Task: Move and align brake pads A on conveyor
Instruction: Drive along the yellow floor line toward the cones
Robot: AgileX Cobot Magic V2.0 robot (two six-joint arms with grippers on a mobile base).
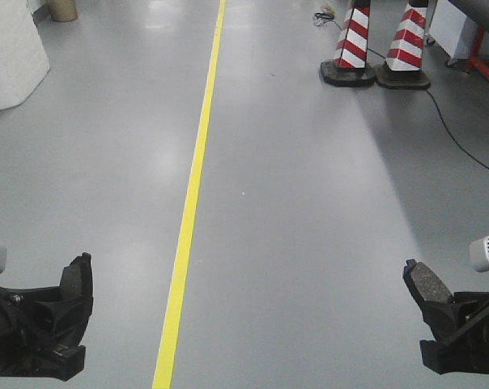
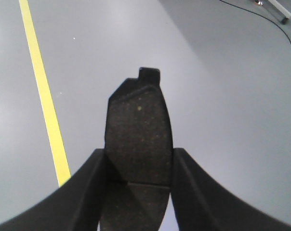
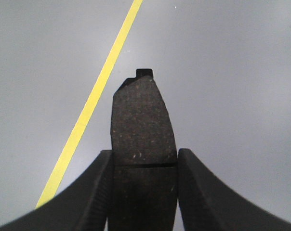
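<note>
The left gripper (image 1: 70, 304) sits low at the left edge of the front view, its black fingers (image 2: 83, 192) closed on either side of a brake pad (image 2: 138, 139) that stands out forward between them, its tabbed end farthest from the wrist. The right gripper (image 1: 431, 312) sits low at the opposite edge, at about the same height and well apart from the left, its fingers (image 3: 203, 192) likewise pressed against both long edges of a second brake pad (image 3: 143, 125). Both arms enter from the bottom corners and reach forward.
</note>
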